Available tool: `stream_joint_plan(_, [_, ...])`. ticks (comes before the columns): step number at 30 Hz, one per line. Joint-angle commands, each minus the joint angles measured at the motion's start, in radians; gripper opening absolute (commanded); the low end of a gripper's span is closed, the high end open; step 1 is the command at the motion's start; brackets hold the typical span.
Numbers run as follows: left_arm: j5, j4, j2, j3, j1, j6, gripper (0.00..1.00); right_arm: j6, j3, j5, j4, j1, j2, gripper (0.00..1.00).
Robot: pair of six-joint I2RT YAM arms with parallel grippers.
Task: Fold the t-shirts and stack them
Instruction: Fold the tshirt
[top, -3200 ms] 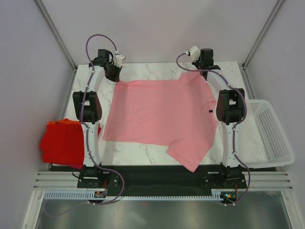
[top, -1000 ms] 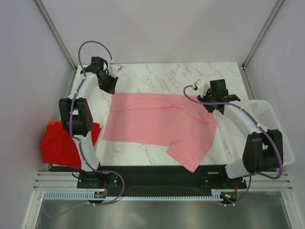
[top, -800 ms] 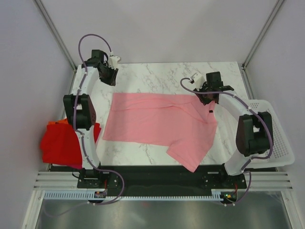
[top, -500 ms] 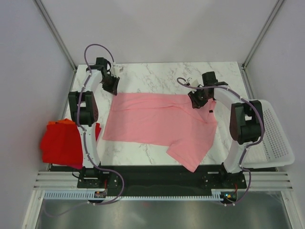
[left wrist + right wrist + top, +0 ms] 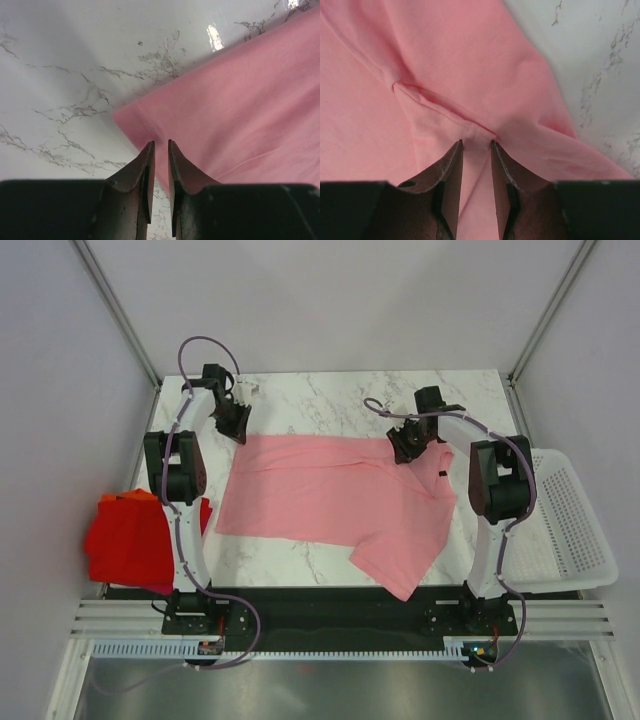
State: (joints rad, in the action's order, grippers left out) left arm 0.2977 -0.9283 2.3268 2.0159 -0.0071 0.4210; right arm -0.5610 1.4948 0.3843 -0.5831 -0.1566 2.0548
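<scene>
At the far edge of the pink t-shirt, spread over the middle of the marble table with one sleeve trailing toward the near side: left gripper down at the far-left corner, right gripper down near the far-right end, close to the collar. Seen from the left wrist, jaws drawn to a thin slot right over the hem just inside the corner. Seen from the right wrist, jaws a little wider apart, with a raised pleat of cloth running up between the tips. Cannot tell in either view whether biting the fabric or only poised over it. Off to the left, on the table's near corner, a flat pile of red and orange t-shirts; on the right, a white basket.

Judging by the wrinkles and the way it lies: thin, limp, very light, with no stiffness to hold any shape. Likely to sag between two holds and drag along the smooth marble. Best taken at hem or seam, where the doubled cloth gives the pads more to pinch. Best held at both far corners together, kept taut and level. Beware catching only the top layer at the pleat.
</scene>
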Motion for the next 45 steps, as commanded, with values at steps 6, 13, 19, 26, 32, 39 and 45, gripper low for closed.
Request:
stream_joint_plan(6, [0.006,0.002,-0.03,-0.022,-0.013,-0.027,0.22,-0.008,0.082,-0.01,0.009,-0.014,0.062,0.28])
stream_joint_plan(13, [0.009,0.002,-0.032,-0.013,-0.013,-0.025,0.22,0.0,0.012,-0.041,0.026,-0.031,-0.039,0.15])
stream_joint_plan(19, [0.015,0.005,-0.03,0.001,-0.013,-0.028,0.21,-0.005,-0.071,-0.102,0.042,-0.084,-0.162,0.12])
stream_joint_plan(26, [0.027,0.006,-0.03,0.0,-0.013,-0.03,0.2,0.016,-0.179,-0.114,0.039,-0.172,-0.251,0.09])
stream_joint_plan(32, [0.015,0.006,-0.023,0.029,-0.013,-0.022,0.22,0.032,-0.249,-0.11,0.0,-0.221,-0.352,0.37])
stream_joint_plan(39, [0.02,-0.004,0.016,0.078,-0.019,-0.022,0.22,0.067,-0.128,-0.174,0.049,-0.045,-0.245,0.32])
stream_joint_plan(45, [0.031,-0.012,0.035,0.067,-0.033,-0.018,0.16,0.052,-0.038,-0.246,0.089,0.02,-0.096,0.3])
